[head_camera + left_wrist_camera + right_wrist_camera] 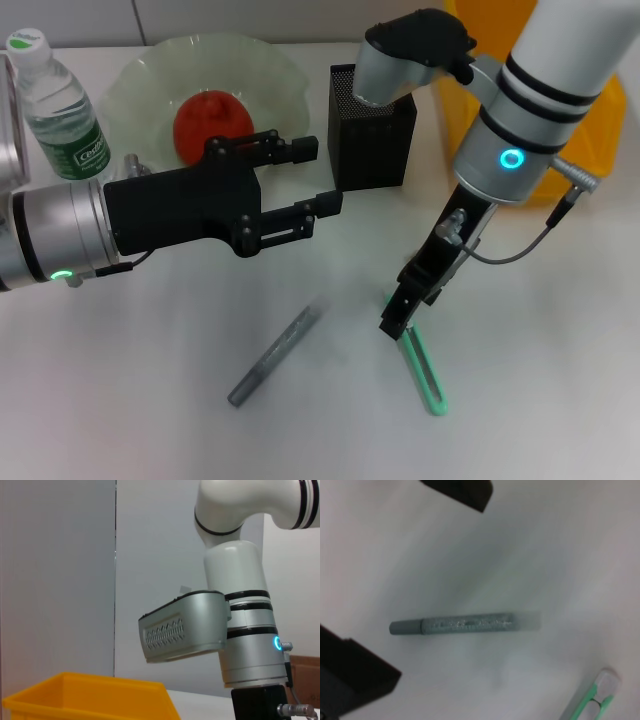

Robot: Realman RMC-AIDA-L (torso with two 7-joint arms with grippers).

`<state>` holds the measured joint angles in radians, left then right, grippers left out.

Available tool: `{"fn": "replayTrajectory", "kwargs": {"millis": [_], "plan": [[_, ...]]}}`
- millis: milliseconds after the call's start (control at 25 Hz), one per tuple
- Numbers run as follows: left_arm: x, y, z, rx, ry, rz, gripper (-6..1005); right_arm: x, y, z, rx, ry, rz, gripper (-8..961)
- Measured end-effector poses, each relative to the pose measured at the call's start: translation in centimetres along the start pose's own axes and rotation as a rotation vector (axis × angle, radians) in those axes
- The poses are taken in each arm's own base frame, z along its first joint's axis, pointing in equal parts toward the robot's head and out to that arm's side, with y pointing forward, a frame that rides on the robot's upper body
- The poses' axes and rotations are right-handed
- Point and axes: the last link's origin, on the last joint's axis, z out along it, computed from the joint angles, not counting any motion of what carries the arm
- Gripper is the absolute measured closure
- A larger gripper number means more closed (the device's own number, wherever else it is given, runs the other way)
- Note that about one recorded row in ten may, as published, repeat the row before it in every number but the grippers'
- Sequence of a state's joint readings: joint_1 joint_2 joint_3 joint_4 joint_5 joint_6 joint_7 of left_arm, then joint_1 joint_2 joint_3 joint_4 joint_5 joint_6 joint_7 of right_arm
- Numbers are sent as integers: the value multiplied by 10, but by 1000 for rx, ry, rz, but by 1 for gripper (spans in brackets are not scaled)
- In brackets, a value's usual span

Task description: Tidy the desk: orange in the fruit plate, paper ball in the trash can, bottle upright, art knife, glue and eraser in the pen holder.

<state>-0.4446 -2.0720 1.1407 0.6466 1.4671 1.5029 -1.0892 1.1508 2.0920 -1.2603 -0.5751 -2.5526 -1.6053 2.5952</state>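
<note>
Near the front edge of the desk (120,400), the glue (273,355) lies flat and diagonal, touching nothing, with the art knife (424,372) lying flat just to its right, toward the right half of the tabletop. The right gripper (396,318) points down at the far end of the art knife; whether its fingers are parted or closed, and whether they touch the knife, cannot be told from the head view. The right wrist view shows the glue (454,625) alone on the white surface and one end of the art knife (592,700) at the picture's corner. The left gripper (318,178) hangs above the middle of the desk, held level, fingers partly open and holding nothing. Behind it, toward the far edge, the fruit plate (135,80) holds the orange (208,118). The bottle (58,110) stands upright at the far left corner, beside the plate. The pen holder (372,128) stands upright right of the plate. The trash can (590,130) sits at the far right, partly hidden by the right arm.
</note>
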Motion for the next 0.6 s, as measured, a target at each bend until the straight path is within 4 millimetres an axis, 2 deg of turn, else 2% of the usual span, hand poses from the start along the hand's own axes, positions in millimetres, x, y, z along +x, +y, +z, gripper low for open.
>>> {"fn": "replayTrajectory", "kwargs": {"millis": [600], "plan": [[-7, 2, -8, 23, -12, 34, 374, 0, 0, 14, -20, 1, 76, 224]]}}
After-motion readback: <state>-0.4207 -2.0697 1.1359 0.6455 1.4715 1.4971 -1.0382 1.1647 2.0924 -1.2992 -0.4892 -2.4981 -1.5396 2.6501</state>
